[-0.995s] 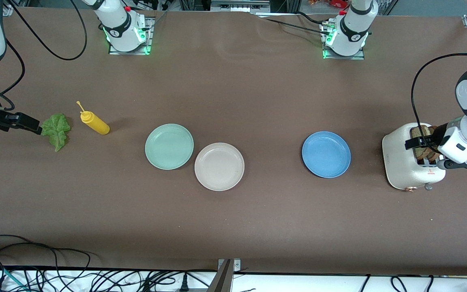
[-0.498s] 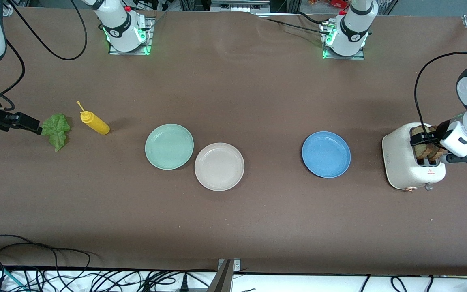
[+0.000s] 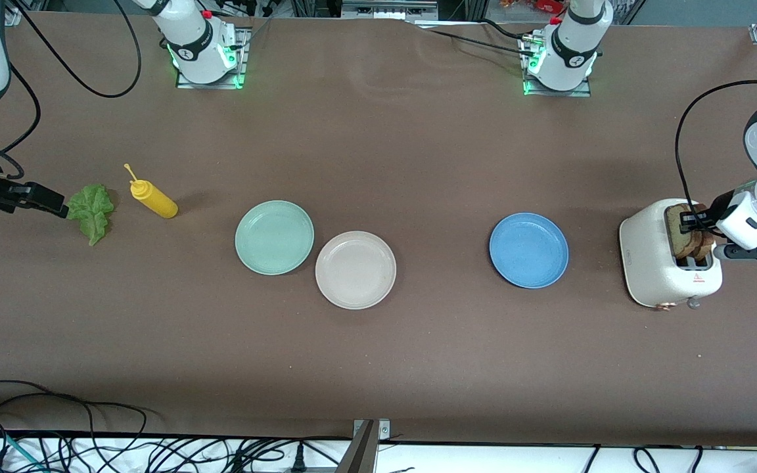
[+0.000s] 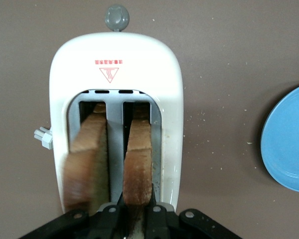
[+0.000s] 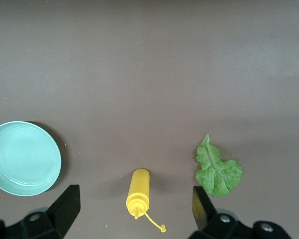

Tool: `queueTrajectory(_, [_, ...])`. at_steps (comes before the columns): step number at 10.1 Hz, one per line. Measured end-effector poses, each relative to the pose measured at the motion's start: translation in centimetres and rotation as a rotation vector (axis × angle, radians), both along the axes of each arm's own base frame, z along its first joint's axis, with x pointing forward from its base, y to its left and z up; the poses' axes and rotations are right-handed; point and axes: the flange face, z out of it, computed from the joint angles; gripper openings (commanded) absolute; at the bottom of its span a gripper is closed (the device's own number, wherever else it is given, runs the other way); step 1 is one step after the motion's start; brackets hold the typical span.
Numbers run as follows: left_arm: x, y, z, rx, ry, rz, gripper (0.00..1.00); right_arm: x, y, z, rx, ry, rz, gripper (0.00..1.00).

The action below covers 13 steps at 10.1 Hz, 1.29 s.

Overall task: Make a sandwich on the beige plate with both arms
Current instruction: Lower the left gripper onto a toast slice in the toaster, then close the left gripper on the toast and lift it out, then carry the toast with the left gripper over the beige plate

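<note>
The beige plate [image 3: 355,269] lies bare mid-table. Two tan bread slices [image 3: 688,240] stand in the slots of a white toaster [image 3: 654,266] at the left arm's end. My left gripper [image 3: 692,222] is over the toaster, shut on the edge of one slice [image 4: 138,159], the one in the slot toward the blue plate; the other slice [image 4: 87,159] stands free. My right gripper [image 3: 56,205] hangs open in the air beside a green lettuce leaf [image 3: 91,209]; in its wrist view its gripper [image 5: 134,209] holds nothing, and the lettuce [image 5: 217,169] lies off to one side.
A yellow squeeze bottle [image 3: 154,199] lies on its side between the lettuce and a mint green plate [image 3: 274,237], which is just beside the beige plate. A blue plate [image 3: 528,249] sits between the beige plate and the toaster. Cables run along the table's near edge.
The left gripper has closed from open onto the bread slice in the toaster, and its wrist has shifted slightly. The right arm has not moved.
</note>
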Motion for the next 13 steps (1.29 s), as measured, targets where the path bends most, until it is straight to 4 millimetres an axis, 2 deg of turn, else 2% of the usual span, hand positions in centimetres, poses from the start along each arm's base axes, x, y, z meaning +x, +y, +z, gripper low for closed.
queueTrajectory(4, [0.2, -0.2, 1.1, -0.007, 0.014, -0.030, 0.00, 0.0, 0.0, 0.0, 0.000, 0.000, 0.000, 1.00])
queueTrajectory(10, [2.3, -0.6, 9.2, -0.018, 0.070, -0.034, 0.00, 0.0, 0.0, 0.0, 0.000, 0.001, 0.000, 1.00])
queueTrajectory(13, [3.3, -2.1, 10.5, -0.078, 0.089, -0.034, 0.00, 0.0, 0.0, 0.0, 0.000, 0.001, 0.000, 1.00])
